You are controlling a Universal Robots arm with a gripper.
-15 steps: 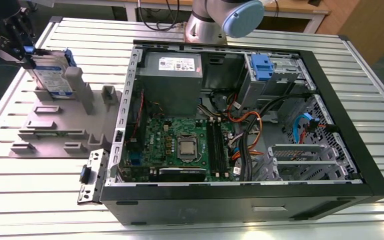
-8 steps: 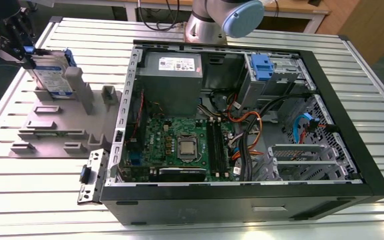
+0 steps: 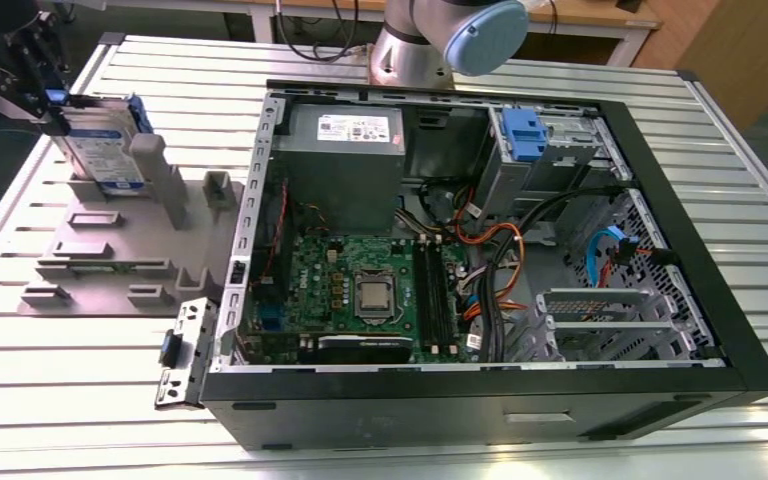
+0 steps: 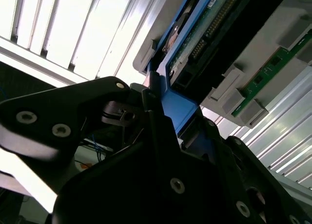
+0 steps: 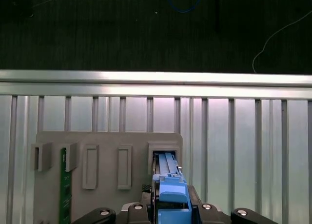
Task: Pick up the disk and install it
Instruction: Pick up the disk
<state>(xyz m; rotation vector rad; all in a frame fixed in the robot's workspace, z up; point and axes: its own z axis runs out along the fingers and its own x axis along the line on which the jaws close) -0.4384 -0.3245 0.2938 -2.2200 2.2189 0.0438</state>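
On the slatted metal surface (image 3: 37, 400), the disk (image 3: 97, 150) stands upright in a grey holder (image 3: 104, 270). The fingers (image 4: 158, 131) are clamped on its blue end tab (image 5: 171, 192).

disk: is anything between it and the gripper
Nothing visible. The gripper sits right at the blue end tab of the disk, which stands upright in a slot of the grey holder.
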